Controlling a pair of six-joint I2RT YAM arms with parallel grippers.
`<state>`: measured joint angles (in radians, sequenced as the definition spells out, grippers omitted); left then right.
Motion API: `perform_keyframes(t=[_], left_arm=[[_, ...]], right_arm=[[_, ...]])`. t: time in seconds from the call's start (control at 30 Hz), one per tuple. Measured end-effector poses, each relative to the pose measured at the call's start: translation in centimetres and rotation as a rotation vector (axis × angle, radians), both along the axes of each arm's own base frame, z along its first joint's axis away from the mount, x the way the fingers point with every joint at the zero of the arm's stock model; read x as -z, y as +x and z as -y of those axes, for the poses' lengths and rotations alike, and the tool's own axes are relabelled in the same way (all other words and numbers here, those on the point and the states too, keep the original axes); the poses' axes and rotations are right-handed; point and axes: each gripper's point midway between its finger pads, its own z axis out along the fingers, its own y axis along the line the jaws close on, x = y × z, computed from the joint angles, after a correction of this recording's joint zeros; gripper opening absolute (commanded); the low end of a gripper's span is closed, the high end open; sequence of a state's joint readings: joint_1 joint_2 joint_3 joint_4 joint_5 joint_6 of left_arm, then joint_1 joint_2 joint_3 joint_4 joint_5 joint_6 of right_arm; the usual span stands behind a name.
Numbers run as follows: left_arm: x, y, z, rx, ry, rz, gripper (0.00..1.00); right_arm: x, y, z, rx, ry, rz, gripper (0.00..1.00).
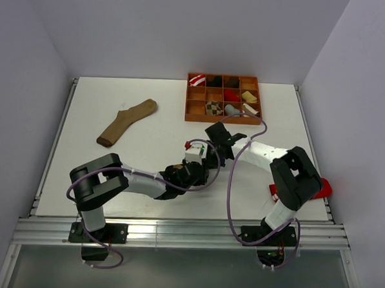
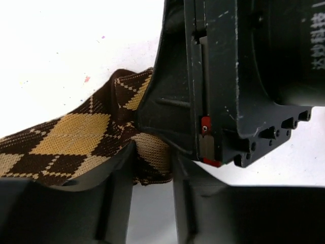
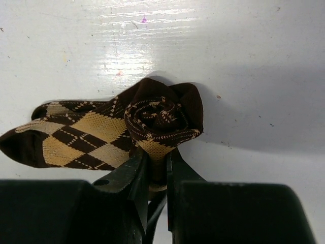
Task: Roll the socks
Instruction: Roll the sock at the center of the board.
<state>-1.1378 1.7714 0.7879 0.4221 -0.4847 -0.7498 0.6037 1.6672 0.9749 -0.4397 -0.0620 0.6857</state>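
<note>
A dark brown argyle sock (image 3: 86, 137) with tan diamonds lies on the white table, one end wound into a tight roll (image 3: 163, 119). My right gripper (image 3: 157, 158) is shut on the tan fabric at the base of that roll. In the left wrist view the same argyle sock (image 2: 71, 142) stretches off to the left, and a fold of it fills the gap at the tips of my left gripper (image 2: 152, 156), which is closing on it. The right gripper's black body (image 2: 228, 76) sits right beside the left fingers. From above, both arms meet mid-table and hide the sock.
A brown wooden organiser tray (image 1: 191, 112) with rolled socks in several compartments stands at the back right. A long plain tan sock (image 1: 126, 122) lies at the back left. A red object (image 1: 322, 187) sits behind the right arm near the right edge.
</note>
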Motion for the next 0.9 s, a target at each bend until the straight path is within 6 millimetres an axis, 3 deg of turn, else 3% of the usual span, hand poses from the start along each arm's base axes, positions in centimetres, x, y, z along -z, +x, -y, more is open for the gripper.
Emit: perform_keyframes(t=[0.03, 0.17, 0.2, 0.3, 0.4, 0.47, 0.6, 0.77, 0.9], left_arm=[[0.2, 0.0, 0.1, -0.004, 0.001, -0.004, 0.25], [0.2, -0.1, 0.3, -0.021, -0.026, -0.024, 0.04], [0.2, -0.1, 0.3, -0.028, -0.036, -0.031, 0.01], [0.2, -0.3, 0.2, -0.047, -0.073, -0.048, 0.01], [0.1, -0.8, -0.3, -0.067, -0.134, -0.072, 0.01], [0.2, -1.3, -0.8, -0.074, -0.174, -0.096, 0.00], [0.3, -2.1, -2.5, -0.109, -0.276, -0.151, 0.00], [0.6, -2.3, -5.0, -0.169, -0.394, -0.216, 0.01], [0.8, -2.4, -5.7, -0.197, -0.474, -0.267, 0.01]], right_arm=[[0.0, 0.0, 0.0, -0.001, -0.003, 0.001, 0.00], [0.0, 0.0, 0.0, -0.007, -0.005, 0.004, 0.05], [0.0, 0.1, 0.0, -0.008, -0.004, 0.005, 0.11], [-0.1, 0.1, 0.0, -0.015, 0.005, 0.015, 0.22], [-0.5, -0.4, -0.3, -0.025, 0.046, 0.035, 0.42], [-0.8, -1.1, -0.3, -0.038, 0.085, 0.052, 0.48], [-2.7, -1.9, -0.5, -0.052, 0.194, 0.133, 0.64], [-4.4, -1.5, -1.1, -0.073, 0.312, 0.239, 0.67], [-3.3, -2.0, -2.1, -0.119, 0.373, 0.229, 0.66]])
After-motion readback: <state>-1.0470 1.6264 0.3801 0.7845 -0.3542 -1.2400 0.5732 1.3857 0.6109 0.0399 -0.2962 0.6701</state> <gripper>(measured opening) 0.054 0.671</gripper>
